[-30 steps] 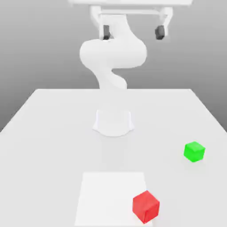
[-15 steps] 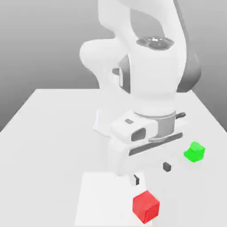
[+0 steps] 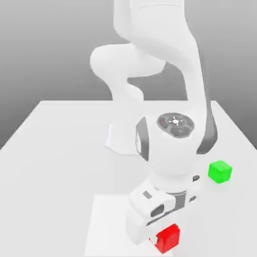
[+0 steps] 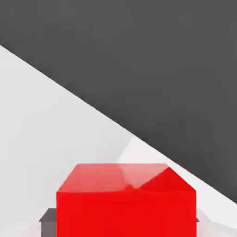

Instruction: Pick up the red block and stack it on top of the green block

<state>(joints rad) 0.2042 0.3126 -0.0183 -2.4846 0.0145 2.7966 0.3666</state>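
A white, round-jointed robot arm (image 3: 170,125) bends low over the near edge of a pale grey desk (image 3: 60,150), its wrist folded down so that the tool (image 3: 161,241) sits at the glossy red cube (image 3: 168,238). The tool's fingers are closed in on the red cube, clamped against its sides. In the hand view the same red cube (image 4: 126,200) stands square before the lens, with a dark finger pad (image 4: 47,216) showing at its flank, level with the cube's lower half.

In the exterior view, the red cube rests on the desk at the corner of a flat white square patch (image 3: 113,221) marked on the surface, on the side toward the exterior view's right. Only the upper left part of the cube is hidden behind the white housing of the hand; its front face and part of its top show below it.

The small green cube (image 3: 220,171) sits alone on the desk, well apart from the red one, farther back and toward the exterior view's right, near the desk's edge. It stands upright with nothing on it.

The arm's round base (image 3: 118,140) stands at the middle of the desk, behind the lowered wrist, against a plain grey backdrop.
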